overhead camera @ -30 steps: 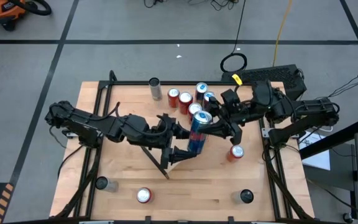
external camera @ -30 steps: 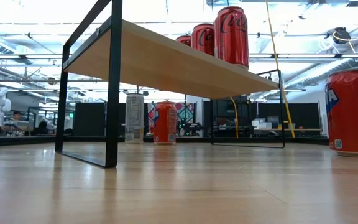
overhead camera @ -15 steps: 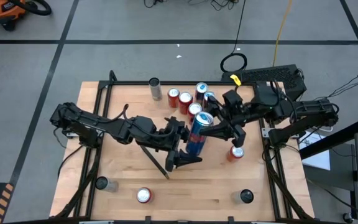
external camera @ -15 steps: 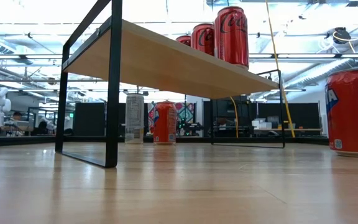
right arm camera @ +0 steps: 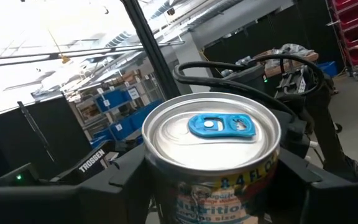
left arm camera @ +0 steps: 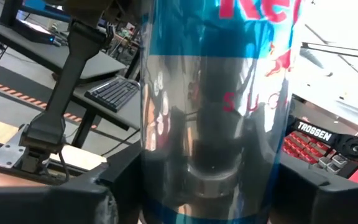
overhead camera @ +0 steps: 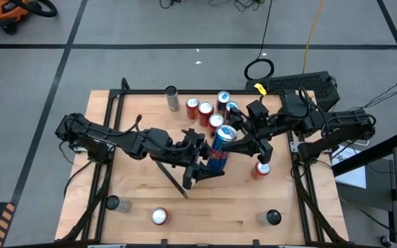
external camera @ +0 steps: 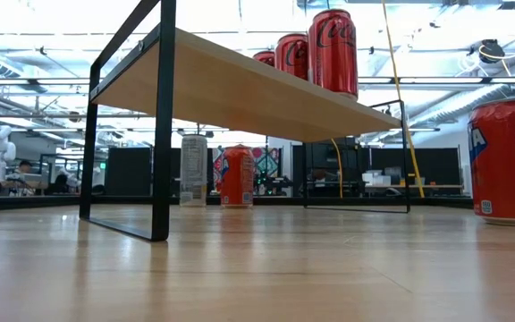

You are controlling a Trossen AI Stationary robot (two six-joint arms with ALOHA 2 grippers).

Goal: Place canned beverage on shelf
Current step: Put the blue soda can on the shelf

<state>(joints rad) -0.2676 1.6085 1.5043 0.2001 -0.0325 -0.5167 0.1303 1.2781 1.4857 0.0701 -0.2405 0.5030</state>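
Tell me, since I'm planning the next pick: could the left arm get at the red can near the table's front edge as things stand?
Probably not right away: the left gripper is closed around the blue can with the right gripper. The red can itself stands unobstructed.

Tilted blue-silver can (overhead camera: 220, 147) above shelf (external camera: 240, 89)

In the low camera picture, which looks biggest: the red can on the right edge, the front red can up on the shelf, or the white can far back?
1. Right-edge red can, mostly because it's nearest the camera.
2. Front shelf can.
3. White can, farthest away, so the true sizes can't be told.
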